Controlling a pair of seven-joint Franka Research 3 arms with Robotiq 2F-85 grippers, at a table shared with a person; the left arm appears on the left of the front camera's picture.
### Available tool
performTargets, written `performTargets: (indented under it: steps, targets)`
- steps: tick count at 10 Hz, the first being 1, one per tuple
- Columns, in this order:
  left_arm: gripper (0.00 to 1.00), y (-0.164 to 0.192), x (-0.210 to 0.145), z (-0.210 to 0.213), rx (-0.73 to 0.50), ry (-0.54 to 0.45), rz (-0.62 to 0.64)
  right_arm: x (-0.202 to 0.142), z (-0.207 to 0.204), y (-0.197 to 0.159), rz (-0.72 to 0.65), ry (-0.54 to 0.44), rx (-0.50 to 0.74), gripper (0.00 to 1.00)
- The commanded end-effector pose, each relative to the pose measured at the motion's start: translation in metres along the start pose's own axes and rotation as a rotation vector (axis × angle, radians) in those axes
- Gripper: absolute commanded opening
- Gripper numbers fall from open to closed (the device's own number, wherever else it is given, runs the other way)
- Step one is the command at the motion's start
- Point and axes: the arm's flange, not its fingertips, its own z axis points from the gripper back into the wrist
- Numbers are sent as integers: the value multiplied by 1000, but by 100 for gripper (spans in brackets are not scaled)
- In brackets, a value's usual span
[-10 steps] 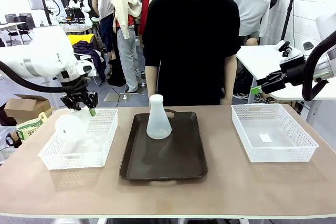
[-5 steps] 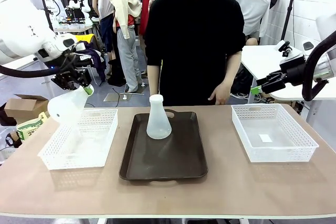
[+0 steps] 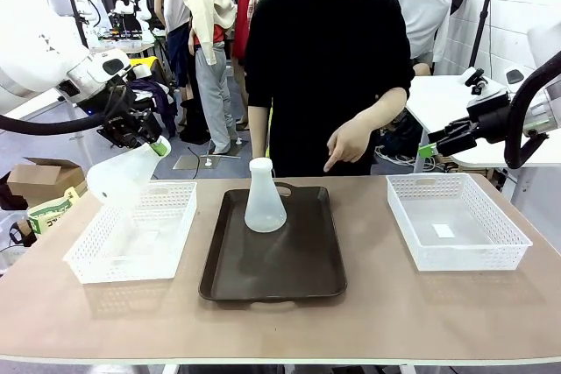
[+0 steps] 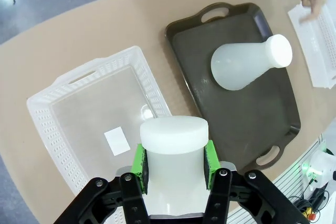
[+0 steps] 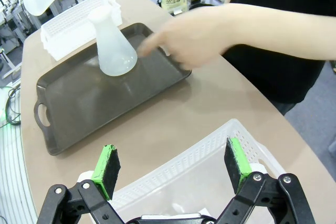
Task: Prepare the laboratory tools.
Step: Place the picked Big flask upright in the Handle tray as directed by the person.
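One frosted conical flask (image 3: 121,179) hangs tilted above the left white basket (image 3: 131,243), base down and to the left. My left gripper (image 3: 151,140) is shut on its neck; the left wrist view shows the neck (image 4: 174,148) pinched between the green pads (image 4: 139,161). The other flask (image 3: 264,198) stands upright at the far end of the dark tray (image 3: 273,264), also seen from the left wrist (image 4: 248,65) and right wrist (image 5: 112,44). My right gripper (image 3: 429,148) hovers open above the table's right side, over the right basket (image 5: 202,174); its wrist camera shows the gripper (image 5: 173,167) with nothing between the fingers.
A person stands at the far side, one hand (image 3: 347,141) pointing down toward the tray, seen close in the right wrist view (image 5: 181,38). The right white basket (image 3: 456,225) holds only a small label. The tray's near half (image 4: 257,124) is bare.
My left gripper has lifted the flask out of the left basket and carried it up and slightly right. The person's hand has risen and now points at the tray. The right arm has not moved.
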Motion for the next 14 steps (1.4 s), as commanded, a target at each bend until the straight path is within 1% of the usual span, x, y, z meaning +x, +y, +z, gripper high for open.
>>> performTargets:
  steps: [1,3,4,11,12,13,14]
  targets:
    - [0,7,-6,1,-26,-28,-6,-2,0,1,3,8,5,100]
    - [0,10,-6,1,-6,-19,-1,-2,0,1,3,8,5,100]
    - [0,3,-1,0,-2,0,7,-2,0,1,3,8,5,100]
    - [0,4,-2,-2,-3,4,9,-2,0,1,3,8,5,100]
    - [0,-8,-5,-3,-47,-60,-60,-2,0,1,3,8,5,100]
    - [0,-24,-9,0,-108,-81,-118,-2,0,1,3,8,5,100]
    - [0,-43,-13,13,-184,-147,-186,-2,0,1,3,8,5,100]
